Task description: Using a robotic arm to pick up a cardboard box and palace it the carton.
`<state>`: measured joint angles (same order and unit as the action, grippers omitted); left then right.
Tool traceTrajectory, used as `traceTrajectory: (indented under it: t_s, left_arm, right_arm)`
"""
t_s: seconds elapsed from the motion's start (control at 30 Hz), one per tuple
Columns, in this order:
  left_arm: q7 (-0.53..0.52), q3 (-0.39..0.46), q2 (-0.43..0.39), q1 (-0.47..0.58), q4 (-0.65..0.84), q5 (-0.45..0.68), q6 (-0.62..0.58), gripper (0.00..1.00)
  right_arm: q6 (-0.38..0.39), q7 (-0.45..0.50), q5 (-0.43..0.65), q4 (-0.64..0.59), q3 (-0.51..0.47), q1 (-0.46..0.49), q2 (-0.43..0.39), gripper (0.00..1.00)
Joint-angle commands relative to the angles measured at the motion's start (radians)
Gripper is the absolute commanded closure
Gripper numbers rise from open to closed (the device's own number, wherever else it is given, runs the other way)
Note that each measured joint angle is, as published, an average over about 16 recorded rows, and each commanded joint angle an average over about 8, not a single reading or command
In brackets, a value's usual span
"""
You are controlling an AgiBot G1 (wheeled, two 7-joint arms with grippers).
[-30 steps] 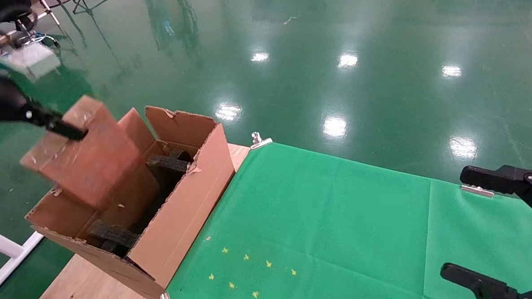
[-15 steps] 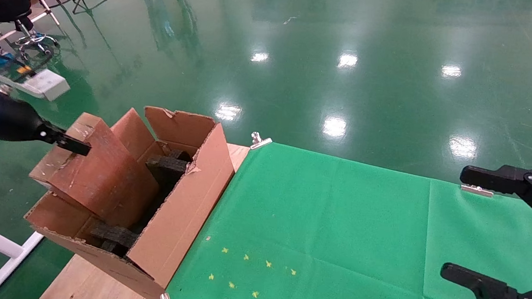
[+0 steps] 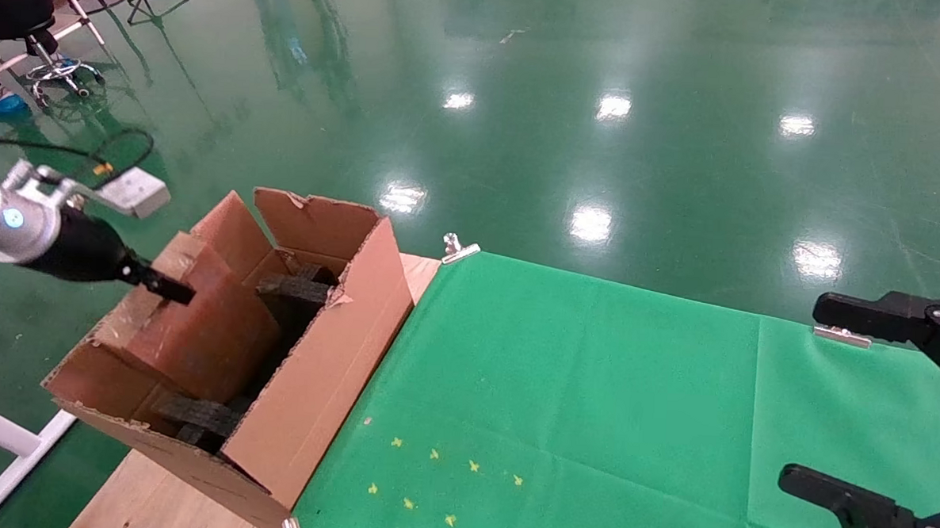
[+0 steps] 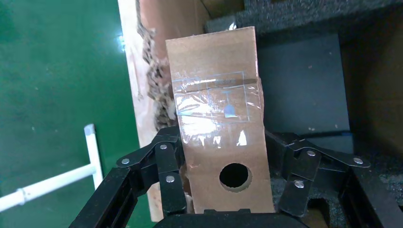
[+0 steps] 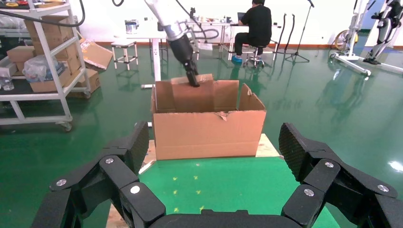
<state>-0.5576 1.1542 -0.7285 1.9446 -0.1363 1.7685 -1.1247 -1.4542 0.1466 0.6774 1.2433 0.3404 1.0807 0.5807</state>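
Now left pincer (image 4: 223,190) clamped on box (image 3: 198,323), box tilted, half inside carton (image 3: 315,368) at left. Lower straight between flap and foam (image 3: 298,288); release once seated. Right pincer (image 5: 214,190) apart, parked right.

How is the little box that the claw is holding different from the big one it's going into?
The cardboard box is small, closed and reddish-brown; the carton is far larger, paler brown and open, with flaps standing up. The cardboard box is taped across one face and hangs tilted in the left claw; the carton rests on the table and holds black foam blocks. Both are rectangular cardboard.
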Motion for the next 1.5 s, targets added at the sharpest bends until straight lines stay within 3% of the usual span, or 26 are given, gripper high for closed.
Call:
traceTrajectory:
  t_s: [0.03,0.43,0.7,1.5]
  left_arm:
    - [0.008,-0.001,-0.013,-0.015,0.026,-0.005,0.004,1.0]
    - [0.011,-0.012,-0.069,-0.114,0.112,-0.024,0.071,1.0]
    - [-0.011,-0.01,-0.088,-0.13,0.137,-0.024,0.104,0.0]
    - [0.002,-0.012,-0.079,-0.104,0.119,-0.02,0.09,0.0]
  right_arm:
    - [0.0,0.0,0.0,0.0,0.0,0.0,0.0,0.0]
    - [0.0,0.0,0.0,0.0,0.0,0.0,0.0,0.0]
    - [0.0,0.0,0.0,0.0,0.0,0.0,0.0,0.0]
    - [0.0,0.0,0.0,0.0,0.0,0.0,0.0,0.0]
